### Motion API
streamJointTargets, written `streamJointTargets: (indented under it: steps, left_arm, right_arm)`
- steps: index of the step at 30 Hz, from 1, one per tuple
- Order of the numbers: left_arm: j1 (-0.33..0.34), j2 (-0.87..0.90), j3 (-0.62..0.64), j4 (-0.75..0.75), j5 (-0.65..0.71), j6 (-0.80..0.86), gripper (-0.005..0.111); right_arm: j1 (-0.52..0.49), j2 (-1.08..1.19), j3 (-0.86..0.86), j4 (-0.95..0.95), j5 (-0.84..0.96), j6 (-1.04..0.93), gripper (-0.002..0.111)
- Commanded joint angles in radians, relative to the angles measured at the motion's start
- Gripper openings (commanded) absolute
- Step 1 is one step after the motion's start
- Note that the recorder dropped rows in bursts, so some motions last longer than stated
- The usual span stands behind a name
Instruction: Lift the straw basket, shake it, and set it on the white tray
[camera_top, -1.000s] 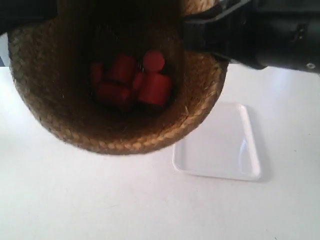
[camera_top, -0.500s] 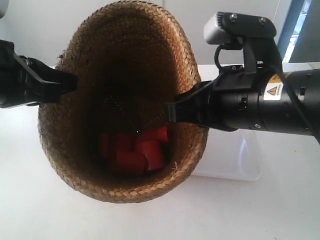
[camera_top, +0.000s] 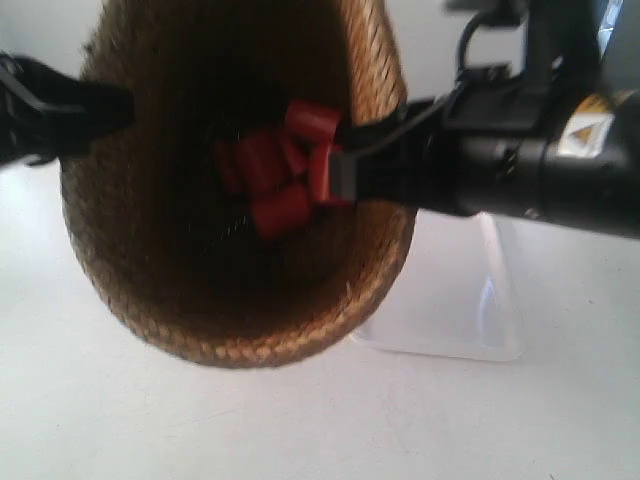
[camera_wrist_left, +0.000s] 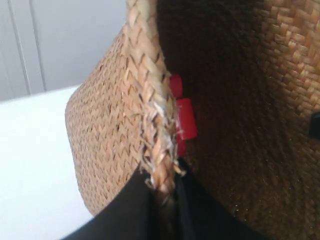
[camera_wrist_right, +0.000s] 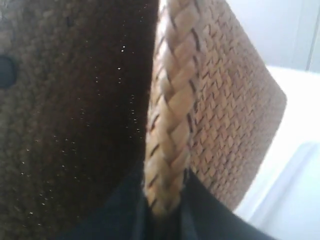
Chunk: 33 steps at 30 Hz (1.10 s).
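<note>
The straw basket (camera_top: 230, 300) hangs in the air close to the exterior camera, its dark inside facing it, with several red cylinders (camera_top: 285, 165) tumbling within. Both grippers hold its braided rim from opposite sides. My left gripper (camera_wrist_left: 167, 187) is shut on the rim (camera_wrist_left: 150, 100), red cylinders (camera_wrist_left: 184, 117) showing just inside. My right gripper (camera_wrist_right: 165, 200) is shut on the rim (camera_wrist_right: 172, 100) too. The white tray (camera_top: 470, 310) lies on the table below, partly hidden behind the basket and the arm at the exterior view's right (camera_top: 540, 165).
A white table (camera_top: 120, 420) lies under the basket. The arm at the exterior view's left (camera_top: 55, 110) reaches in from that edge. A pale wall (camera_wrist_left: 70, 40) stands behind the table.
The basket dropped and then rose again between the frames, and it sits higher now than half a second ago. The red cylinders have jumped up from its bottom.
</note>
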Motion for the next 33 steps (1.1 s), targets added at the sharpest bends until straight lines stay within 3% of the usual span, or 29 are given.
streamJointTargets:
  steps: [1,10,13,18,23,27,33]
  left_arm:
    - [-0.004,0.021,0.013,-0.014,0.044,-0.004,0.000]
    - [-0.001,0.023,0.013,0.014,0.010,-0.002,0.000]
    - [0.052,0.011,0.013,0.034,-0.001,-0.011,0.000]
    - [0.164,-0.001,0.013,0.065,0.098,-0.011,0.000]
    - [0.164,-0.001,0.005,0.048,0.106,-0.007,0.000]
    - [0.164,-0.047,-0.147,-0.046,0.197,0.052,0.000]
    - [0.164,0.040,-0.023,0.002,0.180,0.043,0.000]
  right_arm:
    - [0.004,0.033,0.011,0.000,0.038,0.002,0.000]
    - [0.004,0.029,0.011,-0.006,0.056,0.002,0.000]
    - [-0.007,0.029,0.011,-0.006,0.074,0.002,0.000]
    - [-0.086,0.005,0.011,-0.025,0.091,0.018,0.000]
    - [-0.085,0.017,0.009,-0.025,0.062,0.018,0.000]
    - [-0.063,-0.094,-0.141,-0.008,0.112,-0.019,0.000]
    - [-0.075,-0.028,0.001,-0.048,0.098,0.059,0.000]
